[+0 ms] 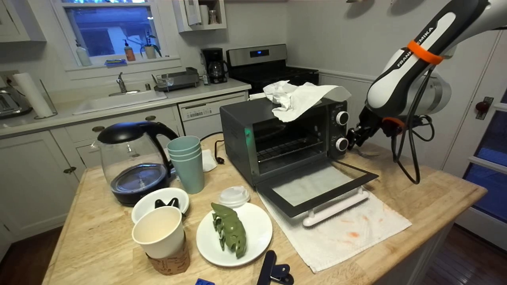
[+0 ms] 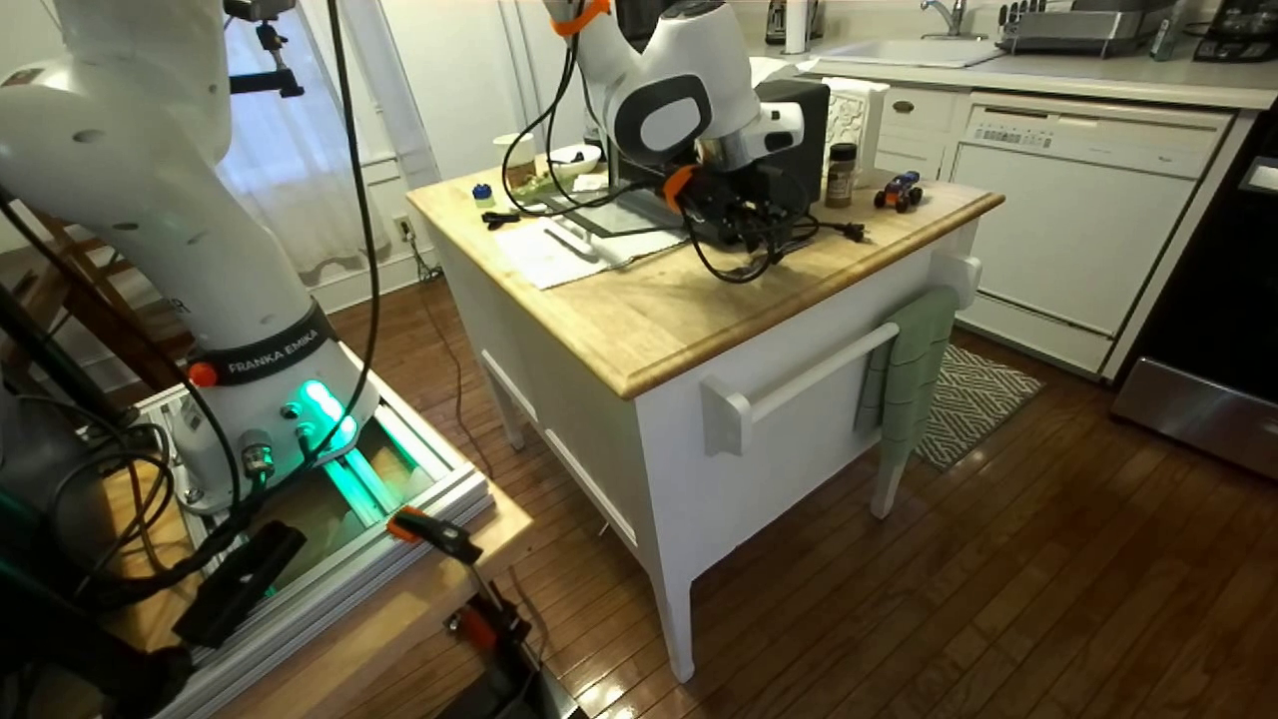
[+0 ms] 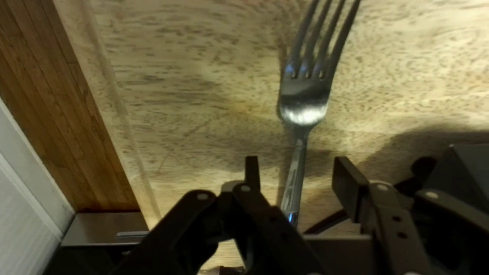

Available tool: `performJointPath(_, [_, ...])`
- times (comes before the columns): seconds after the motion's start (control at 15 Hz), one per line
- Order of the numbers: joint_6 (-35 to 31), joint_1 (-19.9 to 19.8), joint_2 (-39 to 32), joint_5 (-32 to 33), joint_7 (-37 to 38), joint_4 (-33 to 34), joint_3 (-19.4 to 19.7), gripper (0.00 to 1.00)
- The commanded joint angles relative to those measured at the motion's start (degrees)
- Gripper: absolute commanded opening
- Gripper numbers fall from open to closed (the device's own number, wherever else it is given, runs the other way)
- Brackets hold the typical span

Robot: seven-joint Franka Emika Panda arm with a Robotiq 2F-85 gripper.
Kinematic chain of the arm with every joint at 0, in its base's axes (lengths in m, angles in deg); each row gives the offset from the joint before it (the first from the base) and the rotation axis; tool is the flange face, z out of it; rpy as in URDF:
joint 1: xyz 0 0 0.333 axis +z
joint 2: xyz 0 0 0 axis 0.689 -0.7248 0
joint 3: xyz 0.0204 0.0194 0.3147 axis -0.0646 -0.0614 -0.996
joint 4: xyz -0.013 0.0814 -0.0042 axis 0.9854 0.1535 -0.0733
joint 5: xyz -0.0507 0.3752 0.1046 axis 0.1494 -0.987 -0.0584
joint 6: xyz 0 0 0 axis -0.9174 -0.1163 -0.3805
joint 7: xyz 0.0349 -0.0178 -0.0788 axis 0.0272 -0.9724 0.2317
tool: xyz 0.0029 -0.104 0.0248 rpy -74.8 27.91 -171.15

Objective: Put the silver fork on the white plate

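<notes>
The silver fork [image 3: 304, 103] lies on the wooden table in the wrist view, tines toward the top of the picture. My gripper [image 3: 297, 172] is open, with one finger on each side of the fork's handle and a gap to both. The handle's end is hidden behind a finger. In the exterior views the gripper [image 1: 353, 136] is low beside the toaster oven's knob side, and it also shows over the table [image 2: 749, 225]; I cannot make out the fork there. The white plate [image 1: 258, 233] holds a green leafy item [image 1: 231, 231] in front of the oven.
The toaster oven [image 1: 237, 134] stands with its glass door [image 1: 313, 186] down over a paper towel [image 1: 356, 241]. A tan cup [image 1: 158, 233], white bowl [image 1: 142, 206], teal cups [image 1: 189, 170], kettle [image 1: 134, 158] and black clip [image 1: 269, 269] surround the plate. The table edge [image 3: 114, 114] runs left of the fork.
</notes>
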Motion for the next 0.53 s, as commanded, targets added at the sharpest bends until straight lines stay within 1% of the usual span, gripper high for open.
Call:
performJointPath(0.0, [-0.7,-0.6,-1.3,1.0,0.6,1.1,-0.5,0.28])
performJointPath(0.13, [-0.4,0.0,-1.1,1.2,1.0,0.9,0.2,0.13])
performJointPath(0.27, [0.1,0.3,-0.7,1.3,1.4,0.6,0.8,0.01])
performJointPath(0.4, [2.0,1.1,0.9,1.3,2.5,-0.3,1.9,0.0])
performJointPath(0.47, [3.0,1.0,1.7,1.2,2.5,-0.7,1.9,0.03])
